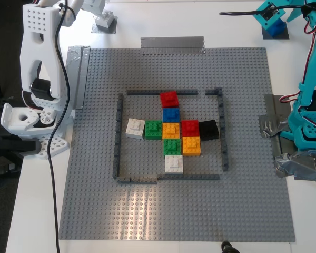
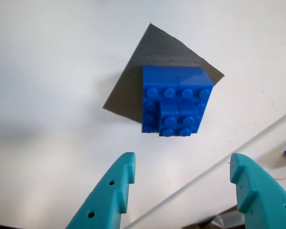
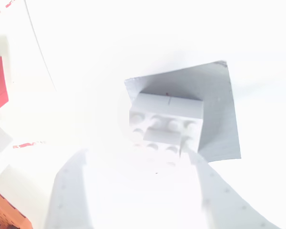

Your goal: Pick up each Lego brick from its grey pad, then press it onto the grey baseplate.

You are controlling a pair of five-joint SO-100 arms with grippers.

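In the first wrist view a blue brick (image 2: 176, 102) sits on a dark grey pad (image 2: 155, 50). My first gripper (image 2: 181, 160), with teal fingers (image 2: 117, 191), is open just short of it and holds nothing. In the exterior view they are at the top right: gripper (image 1: 271, 13), brick (image 1: 276, 27). In the washed-out second wrist view a white brick (image 3: 167, 121) sits on a grey pad (image 3: 214, 105). My second gripper (image 3: 140, 160) appears open, its white fingers beside the brick. They show at the exterior view's top left (image 1: 104, 21). The grey baseplate (image 1: 95, 200) lies between the arms.
Inside the baseplate's dark border (image 1: 117, 137) stand several bricks: red (image 1: 169, 98), blue (image 1: 171, 114), white (image 1: 135, 128), green (image 1: 153, 129), orange (image 1: 191, 145), black (image 1: 209, 129). Silver tape strips (image 1: 172, 45) hold the plate's edges. A black cable (image 1: 52, 174) hangs along the exterior view's left.
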